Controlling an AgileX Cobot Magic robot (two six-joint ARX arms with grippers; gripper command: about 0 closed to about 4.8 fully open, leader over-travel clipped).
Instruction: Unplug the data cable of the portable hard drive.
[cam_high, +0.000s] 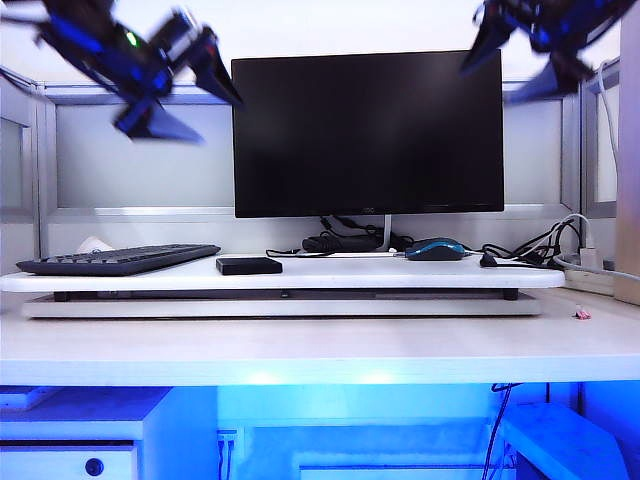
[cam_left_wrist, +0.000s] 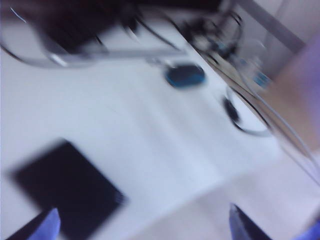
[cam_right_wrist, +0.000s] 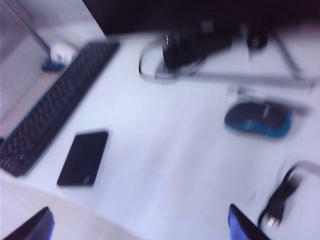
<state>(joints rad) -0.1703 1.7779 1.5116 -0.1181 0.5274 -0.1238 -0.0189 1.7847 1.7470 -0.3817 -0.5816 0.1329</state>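
Our left gripper (cam_high: 175, 85), jaws spread and empty, hangs high at ten o'clock, nearer the portable hard drive (cam_high: 249, 265) lying down at five o'clock from it.

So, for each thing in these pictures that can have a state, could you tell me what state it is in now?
Monitor: screen dark.
Portable hard drive: flat on the white shelf; no cable seen plugged into it.
Data cable: loose on the shelf beyond the mouse, apart from the drive.
Mouse: resting on the shelf.
Keyboard: lying flat, untouched.
Left gripper: open, raised, empty.
Right gripper: open, raised, empty.
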